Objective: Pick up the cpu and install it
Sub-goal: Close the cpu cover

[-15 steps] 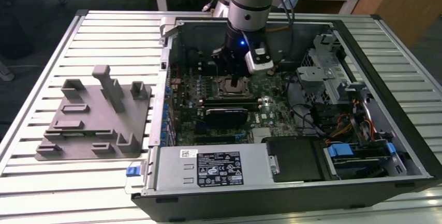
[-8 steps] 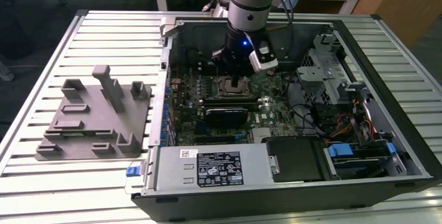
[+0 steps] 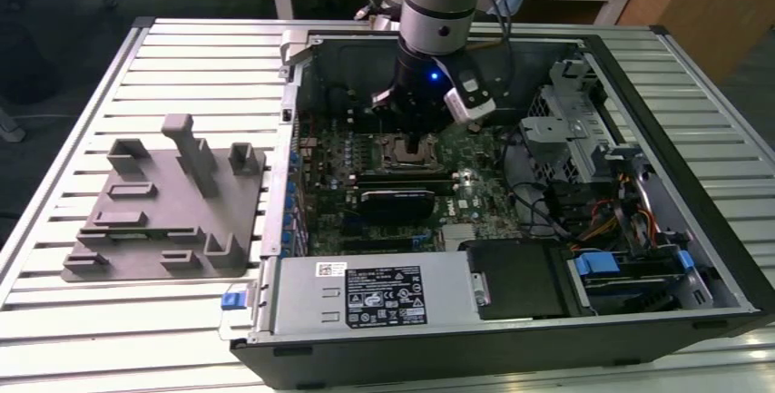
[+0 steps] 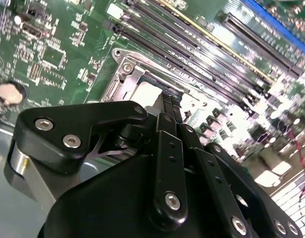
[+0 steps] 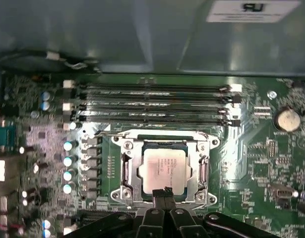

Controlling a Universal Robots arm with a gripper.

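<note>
One small square chip, the cpu [image 5: 163, 166], lies flat in the middle of the processor socket [image 5: 126, 168] on the green motherboard [image 5: 261, 163]. Its top is a pale, silver-white metal plate with faint dark print on it, and a thin darker rim shows along the edges. The socket's bright metal frame encloses it on all sides. In the second wrist view the cpu [image 4: 146, 93] shows as a pale patch just past the fingertips.

The gripper [image 5: 162, 192] is closed, its two black fingers [image 5: 153, 214] pressed together with nothing between them. Its tips sit right at the near edge of the chip. Whether they touch it cannot be told. The second wrist view shows the same gripper [image 4: 169, 101] with its narrow fingers side by side above the socket.

Four long memory slots [image 5: 152, 104] run parallel just beyond the socket, and a round coin cell [image 5: 287, 119] sits off to one side of the board.

In the exterior view the gripper [image 3: 418, 130] reaches down into an open computer case [image 3: 485, 357] lying on a slatted metal table [image 3: 181, 57]. On the exterior view's left, well apart from the case, a grey plastic tray [image 3: 158, 221] with upright blocks rests on the slats.
</note>
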